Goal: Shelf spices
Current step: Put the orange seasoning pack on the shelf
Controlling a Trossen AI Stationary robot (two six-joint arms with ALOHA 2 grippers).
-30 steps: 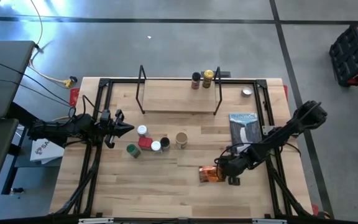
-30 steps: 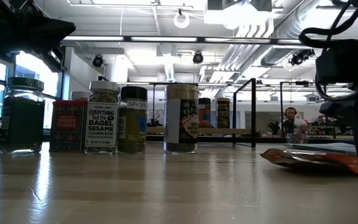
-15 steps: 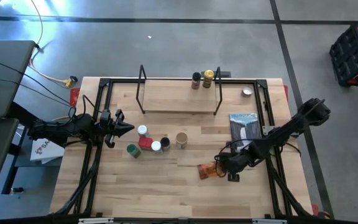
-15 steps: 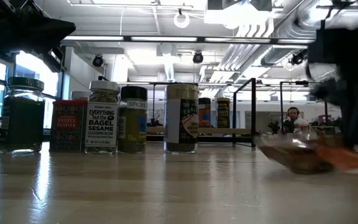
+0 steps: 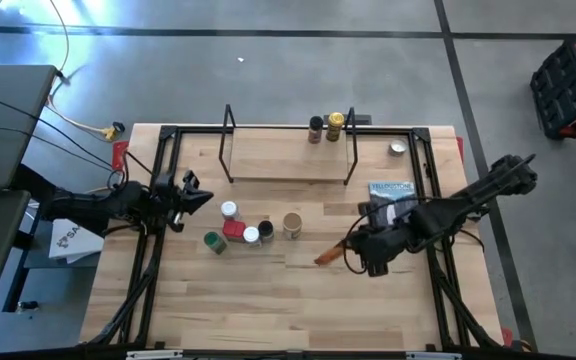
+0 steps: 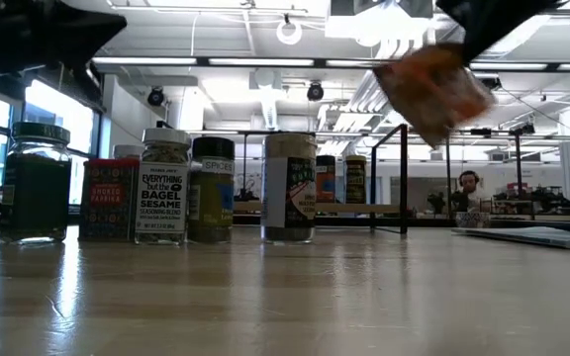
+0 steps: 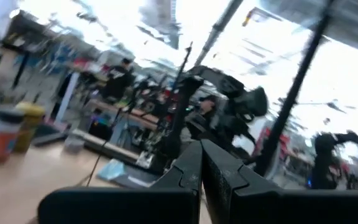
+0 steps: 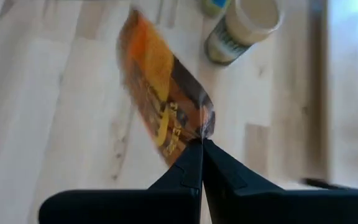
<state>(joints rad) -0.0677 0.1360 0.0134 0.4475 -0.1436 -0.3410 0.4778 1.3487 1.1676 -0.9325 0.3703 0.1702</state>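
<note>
The right gripper [image 5: 351, 251] is closed on 1 corner of the flat orange-red foil packet [image 5: 329, 256]; the right wrist view shows the 2 fingertips [image 8: 199, 149] pinched together on its edge, with the packet [image 8: 163, 93] hanging free beyond them and clear of the wooden tabletop [image 5: 268, 300]; an edge pinch suits a thin, limp item that offers no body to clamp. The low view shows the packet [image 6: 433, 91] held high above the table surface, tilted; the lift gives clearance over the upright jars before transport.

The long light-wood shelf with black wire end frames [image 5: 288, 158] lies well beyond the right gripper, toward the far table edge; 2 jars [image 5: 326, 126] stand near the shelf's right end, whether on it or behind it cannot be told. A cluster of 6 small spice jars [image 5: 250, 229] stands on the tabletop well to the gripper's left, between the 2 arms; a flat grey-blue booklet [image 5: 392, 200] lies just beyond the right arm.

The left gripper [image 5: 204, 196] is closed and empty, waiting near the jar cluster.

Judgement: the step in hand is lifting the packet off the table; the limp packet may swing or slip from the corner grip.
</note>
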